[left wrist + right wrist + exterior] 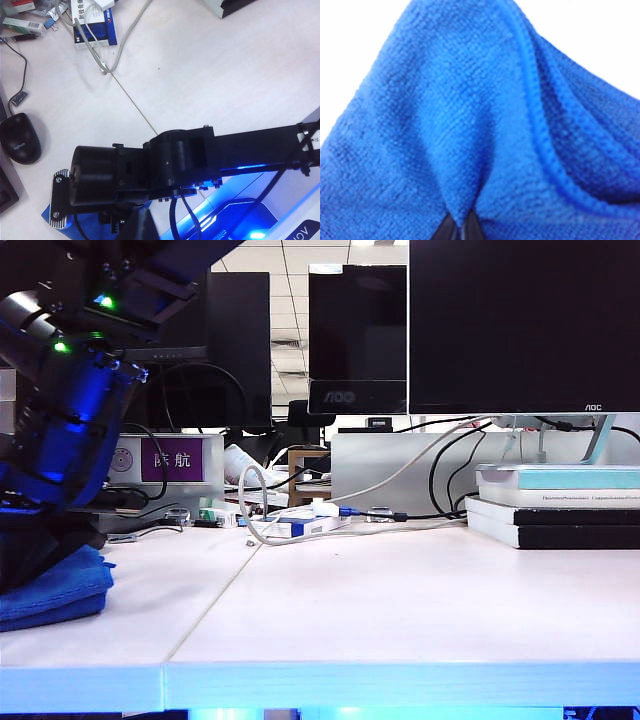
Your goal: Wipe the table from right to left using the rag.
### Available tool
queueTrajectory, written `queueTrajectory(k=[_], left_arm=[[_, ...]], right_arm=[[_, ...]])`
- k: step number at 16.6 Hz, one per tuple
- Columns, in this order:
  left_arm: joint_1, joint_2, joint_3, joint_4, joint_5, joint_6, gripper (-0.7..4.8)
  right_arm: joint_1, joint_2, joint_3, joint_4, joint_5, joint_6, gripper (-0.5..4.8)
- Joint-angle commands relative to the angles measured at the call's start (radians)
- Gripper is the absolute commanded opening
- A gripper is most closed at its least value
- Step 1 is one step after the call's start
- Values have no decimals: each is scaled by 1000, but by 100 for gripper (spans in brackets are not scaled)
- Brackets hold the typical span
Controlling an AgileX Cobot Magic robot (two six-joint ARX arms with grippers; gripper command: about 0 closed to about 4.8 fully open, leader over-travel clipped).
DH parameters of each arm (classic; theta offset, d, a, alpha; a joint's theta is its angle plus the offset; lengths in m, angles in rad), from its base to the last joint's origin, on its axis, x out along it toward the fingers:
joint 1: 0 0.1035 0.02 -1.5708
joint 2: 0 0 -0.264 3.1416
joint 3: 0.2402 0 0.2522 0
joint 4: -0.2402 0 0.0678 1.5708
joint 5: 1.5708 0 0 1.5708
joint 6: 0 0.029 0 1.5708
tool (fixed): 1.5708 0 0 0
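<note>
Exterior view: the table (380,610) is white, with a seam running from the front edge back toward a tangle of cables (300,515). The rag (50,590) lies bunched at the far left of the table, near the front edge. A dark arm (60,430) with green lights comes down over it from the upper left; its lower end covers the top of the rag, and the fingers themselves are hidden here. Books (560,505) are stacked at the right rear, under a monitor (520,325).

Left wrist view: the camera looks down on the table (210,75) and its seam. A black arm (165,170) crosses below the camera. A mouse (20,137) sits at the table's edge, well apart from a blue box (92,30) among the cables. The left gripper shows only as a dark blur at the bottom centre.

Right wrist view: the rag (470,115) fills nearly the whole view, its hemmed edge curving across. The right gripper (460,229) shows only as two dark fingertips (447,231) pressed together, pinching a fold of the rag.
</note>
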Motion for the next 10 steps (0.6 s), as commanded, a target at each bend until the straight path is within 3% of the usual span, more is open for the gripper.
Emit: queueTrajectory(k=[1,5,7,10], left_arm=[[0,-3,5,3,-2,2,-5],[0,-3,4,-8,-14,0,-5],[12,-1,-1,-26,-143,-31,-5],[131,4,-5,-27,-180,-43,-5]], right_arm=[[4,3,1,8,-37,5,-3],[4,3,1,2,0,4,-3],[3,2,1,0,37,3,-3],[4,2,1,-53,76,4,-3]])
